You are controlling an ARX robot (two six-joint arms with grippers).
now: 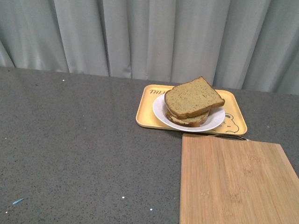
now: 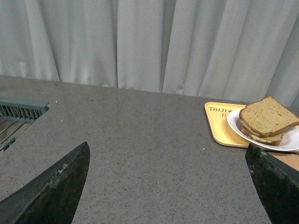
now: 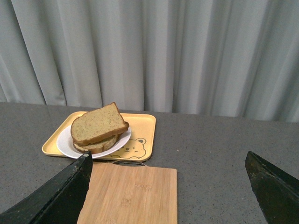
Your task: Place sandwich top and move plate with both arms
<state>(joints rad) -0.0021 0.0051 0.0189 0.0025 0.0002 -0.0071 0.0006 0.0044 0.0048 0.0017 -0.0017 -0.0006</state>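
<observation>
White plate on yellow tray by bench's far edge, sandwich top already stacked; ahead-right of left claw, ahead-left of right claw; both spread wide, empty.

Front and both wrist views face the plate distantly.

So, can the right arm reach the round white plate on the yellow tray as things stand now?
Probably yes. The right gripper is open and faces the round white plate on the yellow tray. Only the flat bamboo board lies between them, and it is low.
</observation>
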